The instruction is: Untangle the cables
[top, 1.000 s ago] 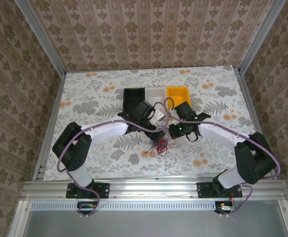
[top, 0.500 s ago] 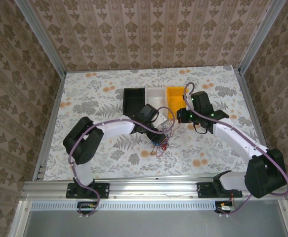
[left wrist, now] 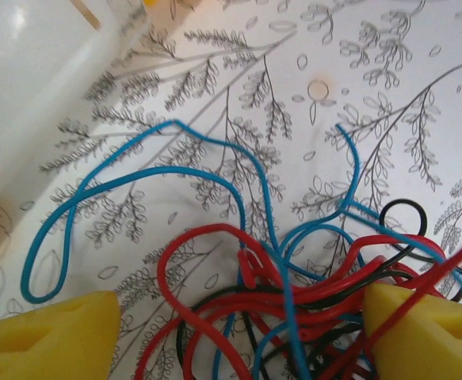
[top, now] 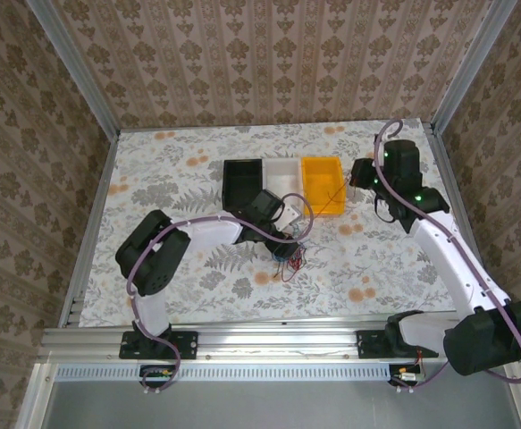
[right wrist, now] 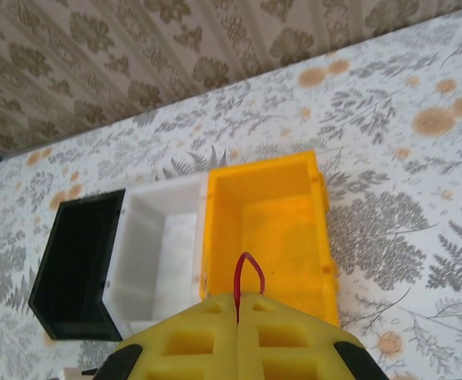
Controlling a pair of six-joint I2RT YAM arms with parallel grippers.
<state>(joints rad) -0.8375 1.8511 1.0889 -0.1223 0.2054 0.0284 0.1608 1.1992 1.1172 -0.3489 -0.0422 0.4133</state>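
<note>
Untangling step: one strand is being drawn out of the knot while the rest is kept in place, judging by how the two arms stand.
Right gripper (right wrist: 237,299): its yellow foam pads are pressed together on a thin red cable (right wrist: 245,256), a short loop of it standing above the pads. It hangs high, by the far right corner of the yellow plastic bin (top: 323,183).
Left gripper (left wrist: 238,336): its pads are spread wide and low over the bench, one either side of the knot and not closed on it.
Tangle (left wrist: 294,293): a loose knot of thin red, blue and black wires lies on the floral-patterned bench (top: 171,170), just in front of the bins. One blue loop strays out to the left.
Bins: a black rectangular bin (top: 242,183), a white one (top: 282,174) and the yellow one sit side by side in a row.
Doing it well: the left pads should probably pin the knot, without trapping the red strand, before the right arm pulls further. The pull should be slow and along the strand's own line — away from the knot, not straight up.
Watch for: the red strand crosses the blue and black wires in several places, so a sharp tug could tighten the knot or drag the whole bunch across the bench.
Held strand: where it ends inside the knot cannot be told.
</note>
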